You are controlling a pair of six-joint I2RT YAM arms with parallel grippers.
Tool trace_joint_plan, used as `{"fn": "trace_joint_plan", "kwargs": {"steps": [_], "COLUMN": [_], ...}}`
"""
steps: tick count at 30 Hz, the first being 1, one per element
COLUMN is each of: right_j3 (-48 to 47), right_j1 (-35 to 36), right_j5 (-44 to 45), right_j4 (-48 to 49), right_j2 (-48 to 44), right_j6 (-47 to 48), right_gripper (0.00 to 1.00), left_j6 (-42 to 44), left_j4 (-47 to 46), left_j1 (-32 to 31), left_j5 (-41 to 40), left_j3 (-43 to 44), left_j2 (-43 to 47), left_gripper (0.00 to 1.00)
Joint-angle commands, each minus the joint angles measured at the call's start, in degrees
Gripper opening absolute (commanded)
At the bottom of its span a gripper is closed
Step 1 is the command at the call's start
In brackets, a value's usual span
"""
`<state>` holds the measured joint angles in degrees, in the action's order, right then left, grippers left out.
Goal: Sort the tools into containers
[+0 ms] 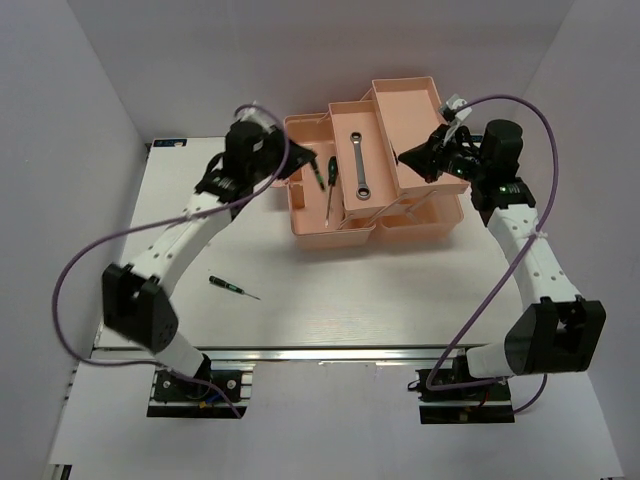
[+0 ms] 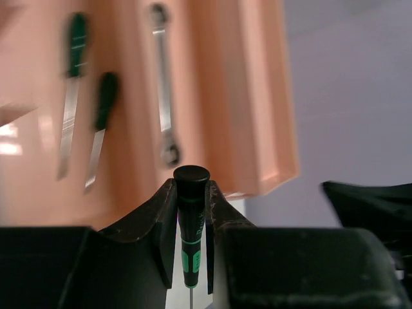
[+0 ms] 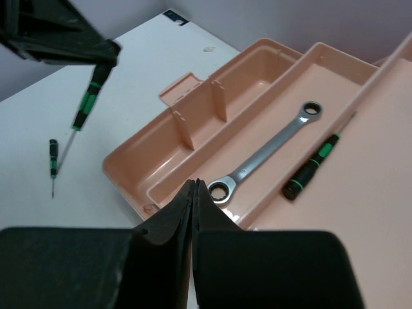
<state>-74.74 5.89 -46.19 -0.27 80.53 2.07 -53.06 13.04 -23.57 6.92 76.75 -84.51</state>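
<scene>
Left claw point(image 2: 192, 193) pinches a screwdriver point(image 2: 191, 225), shaft pointing steeply downward.

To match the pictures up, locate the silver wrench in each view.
Top external: wrench, upper centre.
Left wrist: wrench, upper left of centre, upright in the picture.
Right wrist: wrench, right of centre, diagonal.
Shared landmark: the pink toolbox holding it.
</scene>
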Motion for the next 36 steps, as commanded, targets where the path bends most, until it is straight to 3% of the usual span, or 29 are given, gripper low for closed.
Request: {"fn": "trace_joint_plan", "kwargs": {"steps": [1,8,10,17,21,24,25,26,29,30,32,34,35,36], "right_j3": [2.3,8.0,9.3,11.6,12.8,13.2,13.3,13.3,13.1,13.1,12.4,11.7,11.7,11.7], "right_j1": [-1.0,-5.1,-7.0,-9.5,-9.8,-9.8,-9.8,-9.8,-9.8,-9.8,-9.8,-9.8,-9.7,-9.3], "right_j5": [7.2,11.6,11.7,11.3,10.6,10.6,10.5,10.4,8.9,7.9,3.0,-6.2,-10.0,-13.6], "right_j4": [4.9,6.1,6.2,6.3,6.4,6.6,6.8,7.0,7.4,7.6,7.6,7.4,7.7,8.7], "right_j2": [-4.9,-10.4,-11.7,-13.9,-14.2,-14.1,-14.1,-14.0,-13.6,-13.6,-13.0,-12.3,-12.1,-11.7], "right_j6": [-1.4,-2.0,-3.6,-4.9,-5.8,-6.2,-6.2,-6.2,-5.8,-5.3,-3.2,1.6,3.0,3.7], "right_gripper": [0.0,0.0,0.0,0.0,0.0,0.0,0.01,0.02,0.15,0.2,0.42,0.55,0.56,0.56], "left_j6": [0.1,-7.0,-9.7,-9.9,-6.8,-4.3,-3.9,-3.3,-2.3,-2.2,-1.7,-0.5,0.2,1.1], "left_j4": [-7.8,-16.8,-18.7,-26.7,-25.8,-22.9,-22.4,-21.2,-20.9,-21.0,-21.5,-21.7,-21.7,-21.5], "left_j1": [-3.0,-6.9,-8.4,-12.5,-14.7,-15.2,-15.1,-15.2,-15.2,-15.2,-15.1,-14.6,-14.6,-13.9], "left_j5": [6.2,10.8,9.0,-2.5,-6.0,-8.7,-8.4,-8.3,-8.1,-8.1,-8.1,-8.8,-9.2,-9.6], "left_j3": [13.9,52.1,58.2,61.4,62.0,61.9,61.9,61.9,62.1,62.3,63.6,64.0,64.1,64.1], "left_j2": [-11.4,-37.7,-42.6,-51.5,-53.5,-53.9,-54.0,-54.0,-53.8,-53.7,-53.7,-52.8,-52.1,-51.2], "left_gripper": [0.0,0.0,0.0,0.0,0.0,0.18,0.38,0.5,0.71,0.72,0.74,0.72,0.67,0.5]}}
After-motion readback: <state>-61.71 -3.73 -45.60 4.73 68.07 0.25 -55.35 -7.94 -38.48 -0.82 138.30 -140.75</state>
